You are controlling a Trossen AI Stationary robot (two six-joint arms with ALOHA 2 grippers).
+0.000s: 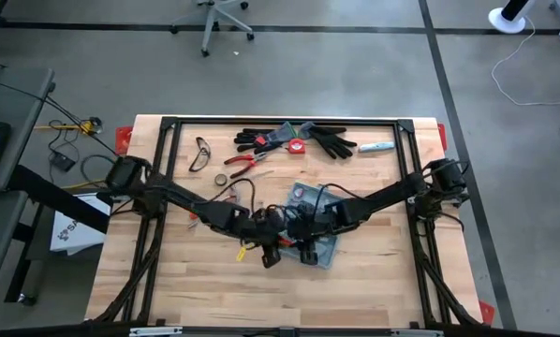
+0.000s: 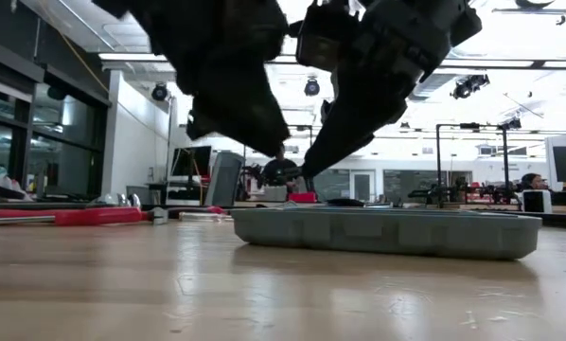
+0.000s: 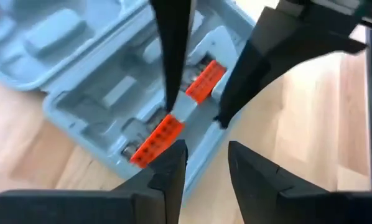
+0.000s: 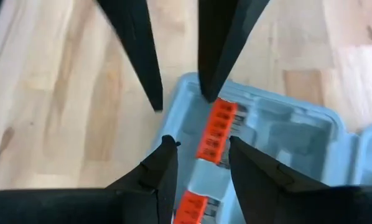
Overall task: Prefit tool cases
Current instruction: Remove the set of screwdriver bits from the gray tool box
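Case (image 1: 319,225): grey-blue, lying open and flat on the tabletop (image 1: 374,281), a little right of centre, under both grippers; moulded wells and two orange bit strips (image 3: 158,138) show inside.
Left gripper (image 1: 271,255): at the case's near-left corner; fingers (image 3: 167,165) part spread with a gap between them, nothing seen in it; their tips hang over the case edge by an orange strip, and contact cannot be told.
Right gripper (image 1: 308,251): just beside the left one, over the near part of the case; fingers (image 4: 161,168) apart, straddling an orange strip (image 4: 216,130), though whether they pinch it is unclear.
Far edge of tabletop, left to right: safety glasses (image 1: 200,153), tape roll (image 1: 221,178), red-handled pliers (image 1: 245,160), black gloves (image 1: 299,139), a white tube (image 1: 377,147).
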